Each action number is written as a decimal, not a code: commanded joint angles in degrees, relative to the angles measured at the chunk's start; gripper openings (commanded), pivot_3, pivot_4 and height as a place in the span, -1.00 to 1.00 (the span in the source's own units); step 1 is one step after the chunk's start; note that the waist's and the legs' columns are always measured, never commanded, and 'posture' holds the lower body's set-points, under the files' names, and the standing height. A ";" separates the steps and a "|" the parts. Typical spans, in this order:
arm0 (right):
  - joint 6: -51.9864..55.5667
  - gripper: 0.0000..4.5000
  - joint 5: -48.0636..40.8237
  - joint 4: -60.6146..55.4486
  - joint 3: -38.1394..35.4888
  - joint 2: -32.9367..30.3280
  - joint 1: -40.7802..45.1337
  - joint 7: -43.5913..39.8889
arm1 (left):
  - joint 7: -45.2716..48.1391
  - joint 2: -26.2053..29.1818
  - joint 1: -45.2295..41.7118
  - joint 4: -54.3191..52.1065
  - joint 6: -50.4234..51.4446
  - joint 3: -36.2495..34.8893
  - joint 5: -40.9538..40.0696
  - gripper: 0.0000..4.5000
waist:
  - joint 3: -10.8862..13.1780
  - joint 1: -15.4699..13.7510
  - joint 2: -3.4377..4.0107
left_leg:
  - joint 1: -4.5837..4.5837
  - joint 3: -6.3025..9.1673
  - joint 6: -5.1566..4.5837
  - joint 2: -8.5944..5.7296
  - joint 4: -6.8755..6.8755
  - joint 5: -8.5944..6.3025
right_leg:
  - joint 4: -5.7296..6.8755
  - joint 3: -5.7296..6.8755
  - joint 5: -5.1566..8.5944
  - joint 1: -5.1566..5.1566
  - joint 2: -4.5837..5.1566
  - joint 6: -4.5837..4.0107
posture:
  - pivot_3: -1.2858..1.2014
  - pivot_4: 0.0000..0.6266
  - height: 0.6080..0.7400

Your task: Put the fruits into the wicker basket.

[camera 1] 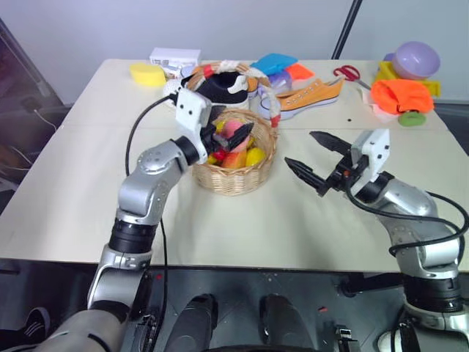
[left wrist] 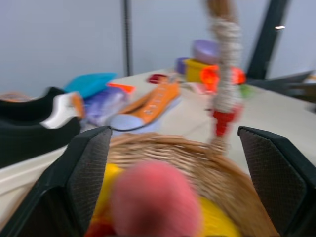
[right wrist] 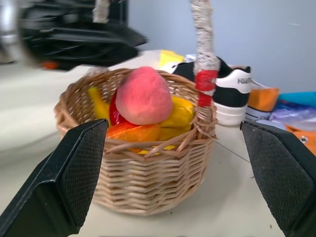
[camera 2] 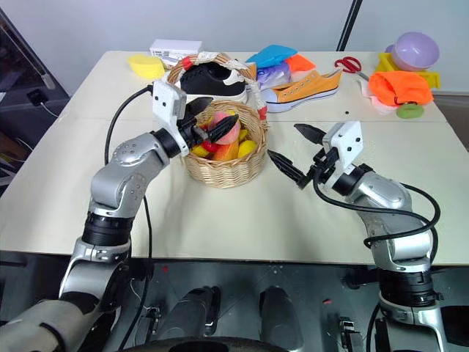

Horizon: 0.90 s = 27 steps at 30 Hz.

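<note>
The left gripper (camera 1: pixel 236 136), fingers apart, hangs over the basket (camera 1: pixel 233 178) holding the peach (right wrist: pixel 143 96); the right gripper (camera 1: pixel 317 158) gapes above bare tabletop (camera 1: pixel 293 220) beside it.

Bare table (camera 1: pixel 242 220) lies between wicker basket (camera 1: pixel 234 176) and right tool (camera 1: pixel 316 163); shoes (camera 1: pixel 308 95) crowd behind the basket

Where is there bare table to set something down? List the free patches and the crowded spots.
Free: the wide near strip of the table in front of the basket, and the left side between the basket and the table's left edge. Smaller: between the basket and the right gripper. Crowded: the far edge, with the black shoe, orange shoe, orange cloth and purple bowl.
</note>
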State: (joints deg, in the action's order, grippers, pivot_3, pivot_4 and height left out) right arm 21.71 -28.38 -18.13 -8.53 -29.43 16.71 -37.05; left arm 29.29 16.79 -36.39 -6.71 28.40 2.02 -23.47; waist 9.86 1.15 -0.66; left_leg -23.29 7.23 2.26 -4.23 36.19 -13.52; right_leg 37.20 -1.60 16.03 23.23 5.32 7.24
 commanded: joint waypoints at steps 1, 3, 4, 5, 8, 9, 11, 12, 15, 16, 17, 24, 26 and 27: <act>-0.41 1.00 1.86 0.53 0.46 3.46 3.99 5.99 | 3.87 4.56 4.70 -9.08 1.75 -5.77 -5.55 0.98 | -0.01 0.19 0.02 | 0.01 -0.03 0.12 0.02 -0.02 0.07 | 0.04 -0.07 0.00 0.05 -0.03 -0.01 | 0.03 -0.52 1.00; 0.46 1.00 2.27 2.56 -0.34 6.04 6.51 10.34 | 7.21 8.15 9.69 -14.43 4.02 -8.08 -9.74 0.98 | -0.01 0.36 0.04 | 0.01 -0.04 0.15 0.06 -0.05 0.09 | 0.07 -0.11 0.00 0.09 -0.06 -0.02 | 0.03 -0.52 1.00; 1.04 1.00 1.78 3.10 -0.80 7.05 7.32 11.69 | 7.88 9.42 11.34 -16.00 4.40 -8.81 -10.61 0.98 | -0.01 0.16 0.03 | 0.00 -0.04 0.16 0.05 -0.06 0.10 | 0.06 -0.11 0.00 0.09 -0.05 -0.03 | 0.03 -0.52 1.00; 1.60 1.00 2.26 3.19 -0.13 7.65 7.99 12.55 | 9.34 11.10 13.59 -17.33 5.01 -10.72 -12.70 0.98 | -0.01 -0.03 0.03 | 0.00 -0.03 0.17 0.06 -0.05 0.10 | 0.06 -0.11 0.00 0.10 -0.06 -0.03 | 0.03 -0.52 1.00; 2.26 1.00 7.06 1.68 4.63 10.93 9.93 17.32 | 13.74 17.11 19.67 -19.15 1.82 -16.95 -13.48 0.98 | -0.01 -0.21 0.03 | -0.01 -0.02 0.14 0.06 -0.07 0.08 | 0.04 -0.11 0.00 0.10 -0.06 -0.04 | 0.03 -0.52 1.00; 2.48 1.00 8.15 1.44 5.73 11.93 10.36 18.63 | 15.48 19.20 21.00 -19.24 1.91 -18.30 -14.17 0.98 | -0.01 -0.22 0.03 | 0.00 -0.02 0.13 0.07 -0.07 0.08 | 0.04 -0.11 0.00 0.10 -0.06 -0.04 | 0.03 -0.52 1.00; 1.89 1.00 9.09 2.14 7.66 13.91 11.03 19.08 | 17.69 22.20 23.60 -18.79 2.02 -22.83 -16.35 0.98 | -0.01 -0.22 0.04 | -0.01 -0.02 0.12 0.06 -0.09 0.07 | 0.04 -0.11 0.00 0.11 -0.06 -0.06 | 0.03 -0.52 1.00; 1.21 1.00 9.88 3.42 8.07 14.42 11.48 19.22 | 18.42 23.22 25.34 -18.81 0.49 -24.44 -15.60 0.98 | -0.01 -0.24 0.04 | -0.01 -0.02 0.11 0.06 -0.09 0.06 | 0.02 -0.11 0.00 0.11 -0.06 -0.06 | 0.03 -0.52 1.00; -0.63 1.00 11.99 7.39 8.04 14.71 13.21 19.60 | 18.66 23.35 28.90 -18.39 -2.48 -27.08 -14.75 0.98 | -0.01 -0.45 0.05 | -0.01 -0.02 0.06 0.04 -0.10 0.03 | -0.02 -0.10 0.00 0.08 -0.03 -0.07 | 0.03 -0.52 1.00; -1.63 1.00 12.79 9.25 8.14 14.73 14.20 19.58 | 18.18 22.77 29.99 -17.92 -2.95 -28.20 -15.16 0.98 | -0.01 -0.35 0.05 | 0.00 -0.02 0.05 0.04 -0.10 0.03 | -0.03 -0.08 0.00 0.05 -0.03 -0.07 | 0.03 -0.52 1.00; -2.66 1.00 13.38 11.09 8.32 14.94 15.22 19.42 | 17.87 22.03 31.25 -17.38 -3.79 -29.45 -15.54 0.98 | -0.01 -0.29 0.05 | 0.00 -0.03 0.05 0.04 -0.11 0.03 | -0.05 -0.08 -0.02 0.06 -0.03 -0.09 | 0.03 -0.52 1.00; -9.07 1.00 15.42 21.25 8.22 16.16 20.14 17.61 | 16.83 18.36 38.24 -18.43 -7.83 -31.32 -15.57 0.98 | -0.01 -0.01 0.05 | 0.00 -0.05 0.06 0.09 -0.20 0.03 | -0.03 -0.09 -0.03 0.13 -0.06 -0.11 | 0.03 -0.52 1.00; -10.60 1.00 15.62 24.07 7.76 15.78 21.32 16.70 | 16.69 17.88 39.02 -18.69 -8.32 -31.23 -15.79 0.98 | -0.01 -0.01 0.05 | 0.00 -0.05 0.06 0.09 -0.19 0.03 | -0.04 -0.09 -0.04 0.12 -0.06 -0.12 | 0.03 -0.52 1.00; -11.17 1.00 15.69 25.06 7.63 15.64 21.71 16.33 | 16.60 17.81 39.23 -18.68 -8.59 -31.26 -15.75 0.98 | -0.01 -0.05 0.05 | 0.00 -0.05 0.06 0.09 -0.19 0.03 | -0.03 -0.09 -0.04 0.13 -0.06 -0.13 | 0.03 -0.52 1.00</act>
State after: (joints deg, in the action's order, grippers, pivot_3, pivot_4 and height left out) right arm 12.71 -12.74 7.03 0.22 -13.53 36.83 -19.99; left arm 46.04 34.42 2.76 -23.34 21.51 -27.89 -38.27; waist 9.85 1.10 -0.61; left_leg -23.29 7.20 2.32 -4.13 36.00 -13.49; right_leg 37.17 -1.68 15.99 23.35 5.25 7.11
